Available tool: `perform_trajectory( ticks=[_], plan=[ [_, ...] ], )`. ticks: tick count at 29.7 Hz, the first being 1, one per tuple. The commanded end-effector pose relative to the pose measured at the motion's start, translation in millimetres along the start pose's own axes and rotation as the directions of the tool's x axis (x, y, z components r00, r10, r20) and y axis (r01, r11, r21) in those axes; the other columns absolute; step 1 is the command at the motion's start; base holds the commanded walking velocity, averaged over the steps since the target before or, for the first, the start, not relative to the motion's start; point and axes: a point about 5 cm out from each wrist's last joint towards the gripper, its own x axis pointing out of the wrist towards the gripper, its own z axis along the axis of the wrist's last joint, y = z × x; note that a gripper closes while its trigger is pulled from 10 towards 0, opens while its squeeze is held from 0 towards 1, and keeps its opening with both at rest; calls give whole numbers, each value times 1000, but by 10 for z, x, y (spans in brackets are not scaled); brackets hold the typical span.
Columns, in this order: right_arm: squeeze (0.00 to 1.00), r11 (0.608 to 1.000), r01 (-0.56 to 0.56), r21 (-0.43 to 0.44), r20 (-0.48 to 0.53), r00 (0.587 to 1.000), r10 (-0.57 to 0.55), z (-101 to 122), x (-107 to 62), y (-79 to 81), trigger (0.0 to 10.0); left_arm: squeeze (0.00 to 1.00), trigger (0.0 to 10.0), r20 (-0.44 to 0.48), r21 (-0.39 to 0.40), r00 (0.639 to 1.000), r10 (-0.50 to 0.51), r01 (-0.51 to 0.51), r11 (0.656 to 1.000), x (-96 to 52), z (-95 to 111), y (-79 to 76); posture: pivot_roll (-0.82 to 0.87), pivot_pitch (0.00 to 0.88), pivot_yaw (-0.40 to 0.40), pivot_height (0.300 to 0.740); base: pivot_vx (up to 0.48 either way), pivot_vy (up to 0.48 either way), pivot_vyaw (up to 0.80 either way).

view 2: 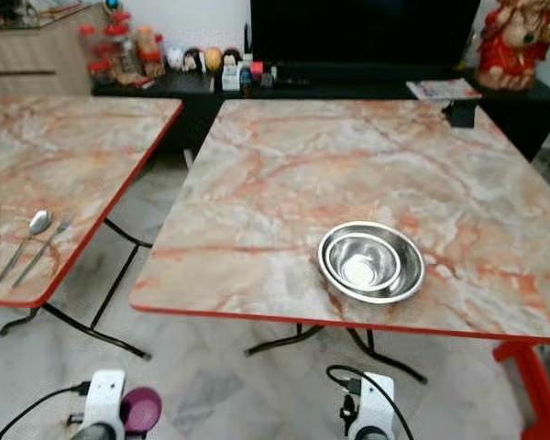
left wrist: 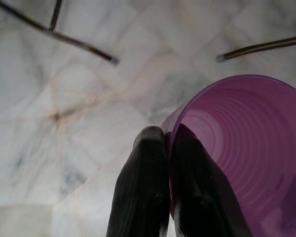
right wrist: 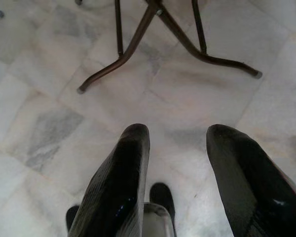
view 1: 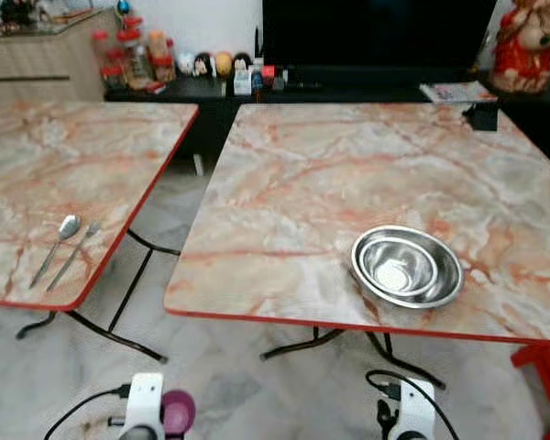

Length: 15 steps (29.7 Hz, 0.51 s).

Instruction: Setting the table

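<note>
Two nested steel bowls (view 1: 407, 266) sit near the front edge of the right marble table (view 1: 348, 156). A spoon (view 1: 59, 244) and a fork (view 1: 75, 253) lie side by side on the left marble table (view 1: 64, 156), near its front corner. My left gripper (left wrist: 168, 140) hangs low over the floor, shut on the rim of a purple plastic cup (left wrist: 241, 148); the cup (view 1: 178, 410) shows beside my left wrist at the bottom of the head view. My right gripper (right wrist: 177, 136) hangs open above the floor tiles, holding nothing.
Black metal table legs (right wrist: 138, 44) stand on the grey marble floor between and under the tables. A dark low cabinet (view 1: 202, 92) with jars, small figures and a black screen (view 1: 376, 32) runs along the back. A red stool (view 1: 545, 380) stands at the right front.
</note>
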Motion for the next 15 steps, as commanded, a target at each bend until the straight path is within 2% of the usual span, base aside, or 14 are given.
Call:
perform_trajectory(
  ticks=[1, 15],
  plan=[
    [0, 1000, 6, 3, -4, 1000, -6, -13, -5, -18, 10000, 0, 10000, -25, 11, 1000, -11, 11, 1000, -15, -64, -12, -42, 0, 27, 740, 0, 0, 0],
    [0, 1000, -1, -1, -1, 1000, 1, -20, -8, -8, 10000, 0, 10000, -19, 30, 1000, 1, -1, 1000, -18, -64, 8, -42, 0, 27, 740, 0, 0, 0]
  ],
)
